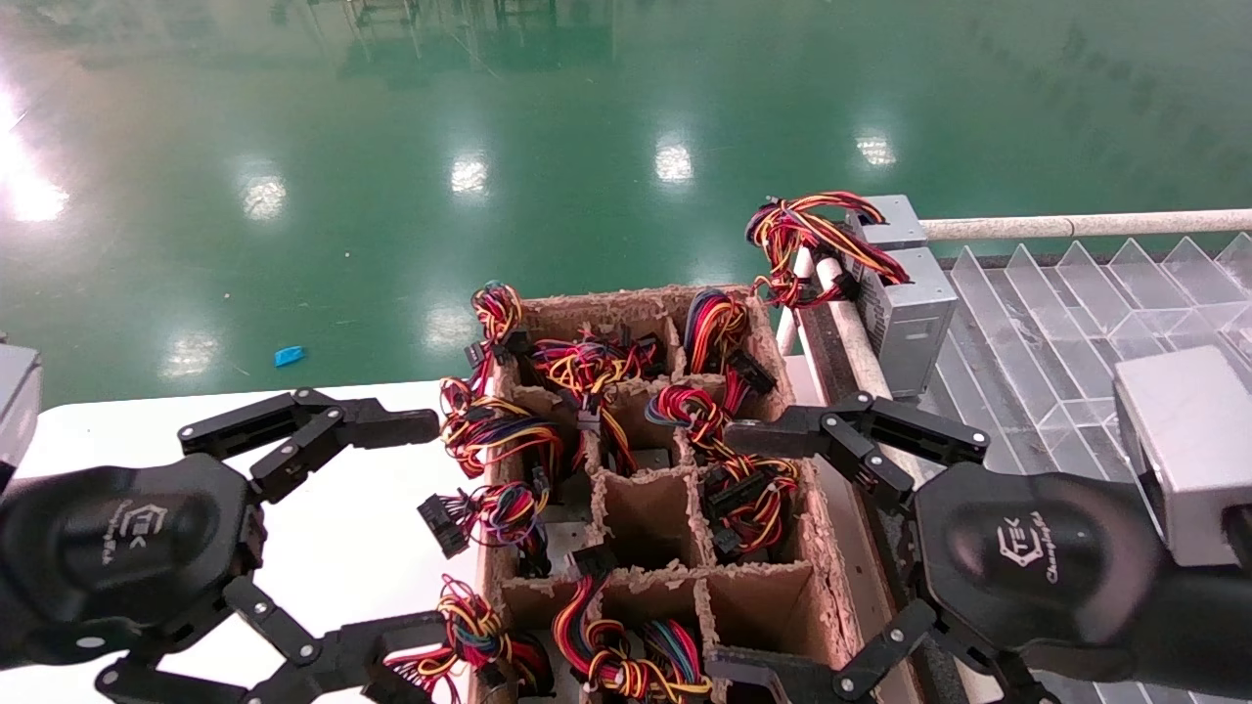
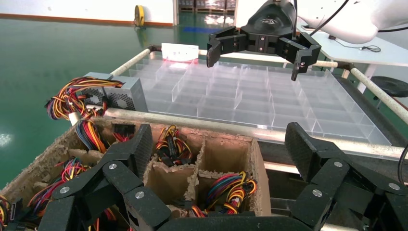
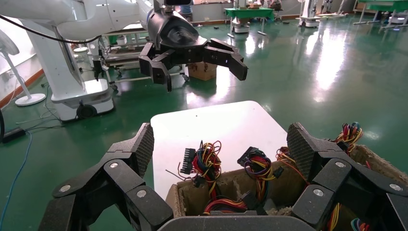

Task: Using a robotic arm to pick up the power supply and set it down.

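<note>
hovering with fingers spread, the right gripper (image 1: 782,548) hangs over the box's (image 1: 822,577) right edge. left gripper (image 1: 391,533) is spread too. the power supply (image 1: 905,313) sits beyond.

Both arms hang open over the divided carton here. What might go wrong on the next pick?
1. Loose wire bundles spill over the cardboard carton walls, so the open left tool might snag one instead of a unit.
2. The right tool, also open, hangs at the carton's edge and may clip it while descending.
3. One power supply leans on the rail beside the clear tray; a bump might tip it.
</note>
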{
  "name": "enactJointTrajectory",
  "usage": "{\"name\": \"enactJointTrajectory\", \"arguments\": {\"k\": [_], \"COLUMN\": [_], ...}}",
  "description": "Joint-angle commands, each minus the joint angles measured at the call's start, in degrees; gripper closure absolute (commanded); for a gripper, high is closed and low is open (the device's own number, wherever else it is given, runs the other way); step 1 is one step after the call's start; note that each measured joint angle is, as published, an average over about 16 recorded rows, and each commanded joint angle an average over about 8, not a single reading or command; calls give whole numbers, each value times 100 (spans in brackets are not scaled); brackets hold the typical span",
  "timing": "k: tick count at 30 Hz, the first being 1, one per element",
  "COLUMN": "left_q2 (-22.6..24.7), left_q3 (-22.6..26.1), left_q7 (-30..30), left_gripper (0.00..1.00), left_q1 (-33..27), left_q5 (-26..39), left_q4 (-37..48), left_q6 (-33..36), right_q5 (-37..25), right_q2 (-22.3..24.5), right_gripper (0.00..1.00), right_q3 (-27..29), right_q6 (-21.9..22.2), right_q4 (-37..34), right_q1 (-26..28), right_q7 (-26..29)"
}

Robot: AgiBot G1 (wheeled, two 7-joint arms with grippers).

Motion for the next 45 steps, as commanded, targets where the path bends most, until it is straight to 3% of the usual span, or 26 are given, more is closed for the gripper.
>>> {"name": "enactJointTrajectory", "arguments": {"k": [1, 2, 3, 17, 29, 35, 38, 43, 45], "left_q2": [0, 0, 0, 0, 0, 0, 0, 0, 0], "left_q3": [0, 0, 0, 0, 0, 0, 0, 0, 0], "left_q7": [0, 0, 0, 0, 0, 0, 0, 0, 0], "left_gripper": [84, 96, 100, 100, 100, 100, 100, 100, 100], "left_q1": [0, 0, 0, 0, 0, 0, 0, 0, 0], "left_q5": [0, 0, 0, 0, 0, 0, 0, 0, 0], "left_q4": [0, 0, 0, 0, 0, 0, 0, 0, 0], "left_q6": [0, 0, 0, 0, 0, 0, 0, 0, 0], "right_q5": [0, 0, 0, -145, -1846, -2742, -3151, -3620, -3743], "right_q2": [0, 0, 0, 9, -497, -924, -1134, -1456, -1563], "right_gripper": [0, 0, 0, 0, 0, 0, 18, 79, 93], "right_q3": [0, 0, 0, -10, -427, -810, -995, -1207, -1266], "right_q6": [0, 0, 0, 126, 1637, 2138, 2315, 2541, 2595], "right_q4": [0, 0, 0, 16, 107, -182, -378, -746, -897], "right_q1": [0, 0, 0, 26, 532, 868, 1033, 1234, 1297], "right_q7": [0, 0, 0, -32, 3, 113, 122, 40, -26]}}
